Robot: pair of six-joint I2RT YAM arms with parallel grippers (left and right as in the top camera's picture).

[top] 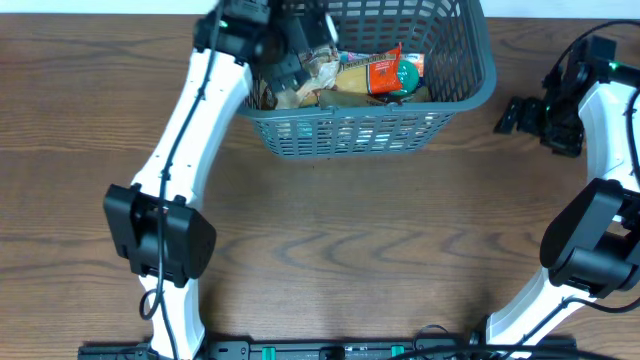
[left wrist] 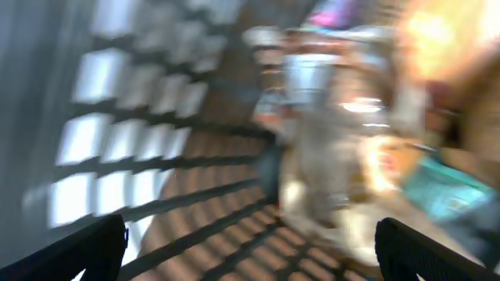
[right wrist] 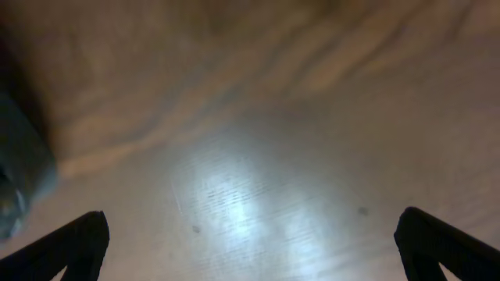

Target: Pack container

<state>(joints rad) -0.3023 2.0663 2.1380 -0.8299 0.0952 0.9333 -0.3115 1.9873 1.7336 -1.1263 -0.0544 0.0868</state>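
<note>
The container [top: 455, 95], a dark grey-blue lattice basket, stands at the far middle of the table. Inside it lie several food packets: an orange-red one [top: 380, 72], a green one [top: 408, 75] and a pale crinkled one [top: 322, 78]. My left gripper [top: 305, 62] reaches down into the basket's left half, above the pale packet. The blurred left wrist view shows that gripper [left wrist: 250, 254] open with nothing between its fingers [left wrist: 86, 251], the lattice wall [left wrist: 117, 140] to the left and the pale packet [left wrist: 336, 179] ahead. My right gripper [top: 508, 116] hangs open over bare table, right of the basket.
The wooden table [top: 330, 240] spreads in front of the basket. In the right wrist view the gripper [right wrist: 254, 250] has only bare tabletop [right wrist: 258, 156] under it, with a dark grey-blue edge [right wrist: 19, 172] at the far left.
</note>
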